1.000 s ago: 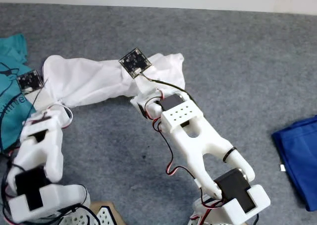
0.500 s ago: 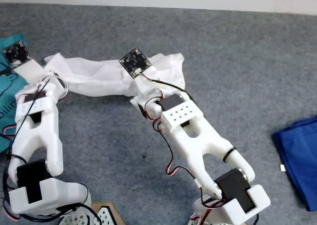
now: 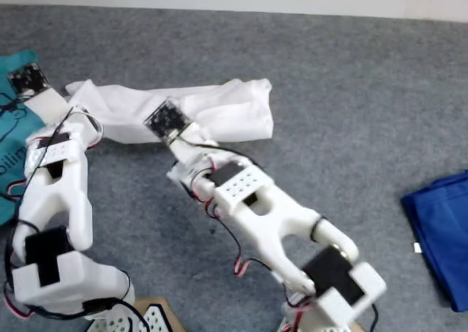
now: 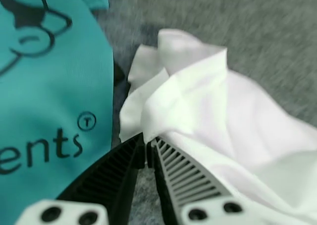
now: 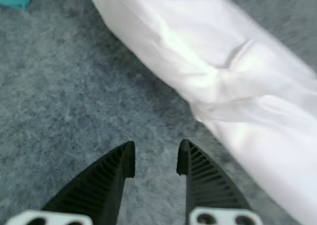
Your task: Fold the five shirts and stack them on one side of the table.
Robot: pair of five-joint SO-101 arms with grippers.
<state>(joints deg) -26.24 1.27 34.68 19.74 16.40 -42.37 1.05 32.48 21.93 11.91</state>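
High view: blue shirt (image 3: 442, 233) far right

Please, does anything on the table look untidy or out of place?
Yes. The white cloth shirt is not folded flat: it lies bunched into a long, wrinkled roll across the grey table, one end beside the teal printed shirt.

Bright, even light, only soft faint shadows, white shirt (image 4: 208, 111) glaring, its folds washed out
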